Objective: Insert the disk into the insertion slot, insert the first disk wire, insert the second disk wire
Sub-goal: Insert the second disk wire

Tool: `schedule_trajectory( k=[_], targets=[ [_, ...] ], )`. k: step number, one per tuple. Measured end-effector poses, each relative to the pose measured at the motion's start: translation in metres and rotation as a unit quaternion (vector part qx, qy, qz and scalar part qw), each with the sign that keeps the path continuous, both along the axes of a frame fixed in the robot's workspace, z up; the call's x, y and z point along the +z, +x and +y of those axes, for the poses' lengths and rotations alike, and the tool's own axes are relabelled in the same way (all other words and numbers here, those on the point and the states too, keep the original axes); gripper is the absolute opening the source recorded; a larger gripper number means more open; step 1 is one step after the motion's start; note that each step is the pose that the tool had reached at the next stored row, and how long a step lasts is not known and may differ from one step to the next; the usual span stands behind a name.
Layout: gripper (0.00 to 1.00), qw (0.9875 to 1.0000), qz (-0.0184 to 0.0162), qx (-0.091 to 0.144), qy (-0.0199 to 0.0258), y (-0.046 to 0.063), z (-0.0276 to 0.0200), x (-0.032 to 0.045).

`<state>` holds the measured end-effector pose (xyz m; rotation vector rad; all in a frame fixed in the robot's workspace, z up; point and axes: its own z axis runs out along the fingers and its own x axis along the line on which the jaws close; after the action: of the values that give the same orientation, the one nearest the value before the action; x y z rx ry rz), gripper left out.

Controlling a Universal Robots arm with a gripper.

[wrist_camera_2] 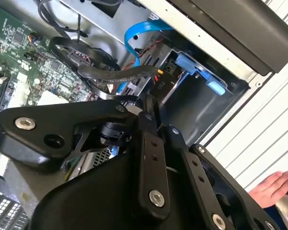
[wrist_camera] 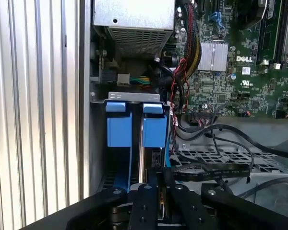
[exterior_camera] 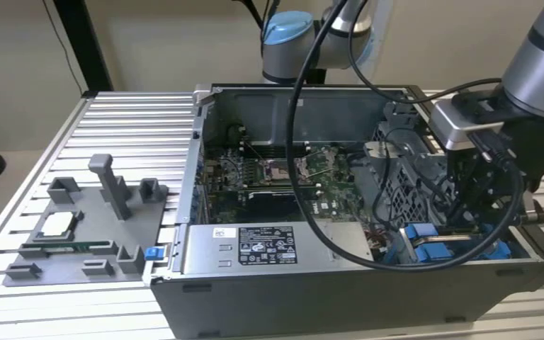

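- The black two-finger gripper reaches into the open grey computer case, fingers drawn close on a black connector
- The blue-framed silver disk sits in the dark grey perforated insertion slot

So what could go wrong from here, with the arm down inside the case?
Black cables lie right beside the gripper by the insertion slot; a move could snag them.
A person's hand is close by in the second wrist view; possible pinch hazard.
The arm's own cable loops into the case in the exterior view and might catch.
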<state>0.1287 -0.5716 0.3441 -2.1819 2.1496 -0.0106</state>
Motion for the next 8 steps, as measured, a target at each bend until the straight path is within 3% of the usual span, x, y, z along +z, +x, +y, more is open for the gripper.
schedule_trajectory(
  k=[8],
  targets=[
    [0.00,1.0000,0.0000,0.000,0.0021,0.0016,0.0000,-0.0014]
  ],
)
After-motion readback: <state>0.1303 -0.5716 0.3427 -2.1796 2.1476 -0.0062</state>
